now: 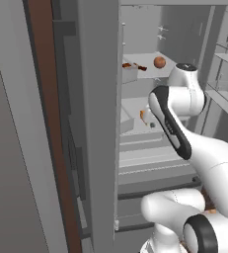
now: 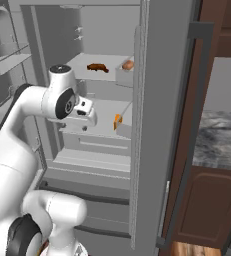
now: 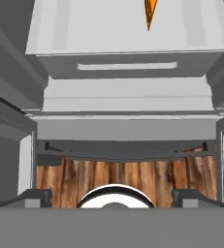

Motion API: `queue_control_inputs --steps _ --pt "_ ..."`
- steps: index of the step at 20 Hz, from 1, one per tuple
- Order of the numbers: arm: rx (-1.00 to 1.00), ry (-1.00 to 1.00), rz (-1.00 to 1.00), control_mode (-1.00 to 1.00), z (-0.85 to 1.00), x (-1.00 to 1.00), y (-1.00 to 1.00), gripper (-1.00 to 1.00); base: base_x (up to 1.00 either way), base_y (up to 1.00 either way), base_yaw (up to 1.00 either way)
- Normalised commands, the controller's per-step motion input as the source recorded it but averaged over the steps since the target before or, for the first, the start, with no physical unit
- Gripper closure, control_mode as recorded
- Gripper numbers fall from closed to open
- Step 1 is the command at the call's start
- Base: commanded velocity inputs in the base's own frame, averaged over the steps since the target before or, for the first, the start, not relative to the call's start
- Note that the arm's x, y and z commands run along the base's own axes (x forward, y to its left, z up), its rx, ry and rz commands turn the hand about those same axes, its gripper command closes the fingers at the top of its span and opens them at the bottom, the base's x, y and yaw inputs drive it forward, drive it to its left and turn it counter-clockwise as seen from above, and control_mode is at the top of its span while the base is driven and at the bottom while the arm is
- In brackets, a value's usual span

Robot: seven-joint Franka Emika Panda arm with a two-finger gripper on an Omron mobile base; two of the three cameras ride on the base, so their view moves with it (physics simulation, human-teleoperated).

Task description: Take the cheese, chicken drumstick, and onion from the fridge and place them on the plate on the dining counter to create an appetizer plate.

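The fridge (image 2: 107, 30) stands open. Its upper shelf holds the dark brown chicken drumstick (image 2: 97, 67) and the round onion (image 1: 159, 62), which the door edge half hides in the right base view (image 2: 128, 64). The orange cheese (image 2: 117, 121) wedge stands on the middle shelf, also seen beside the arm (image 1: 143, 116) and at the top of the hand view (image 3: 150, 12). My gripper (image 2: 80, 128) hangs over that shelf's front, left of the cheese and apart from it, pointing down. It is open with nothing between its fingertips (image 3: 112, 194). The plate is out of view.
The fridge's grey door edge (image 2: 154, 125) rises just right of the shelves. Pale drawers (image 3: 128, 65) sit below the gripper, above a wooden floor (image 3: 118, 177). Door racks (image 1: 224, 99) line the far side. A grey marbled counter top (image 2: 219, 140) with brown cabinets lies to the right.
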Motion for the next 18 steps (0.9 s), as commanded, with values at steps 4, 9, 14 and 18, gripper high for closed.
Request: queue_control_inputs --steps 4,9,14,18 --pt "0.00 -0.16 -0.13 -1.00 -0.38 -0.11 -0.07 -1.00 0.00 0.00 0.00" --pt "0.00 -0.06 -0.09 -1.00 -0.12 -0.03 -0.04 -1.00 0.00 0.00 0.00" --pt "0.00 -0.02 -0.03 -1.00 -0.02 0.02 -0.07 -1.00 0.00 0.00 0.00" --pt "0.00 -0.03 0.00 -1.00 0.00 0.21 -0.18 -1.00 0.00 0.00 0.00"
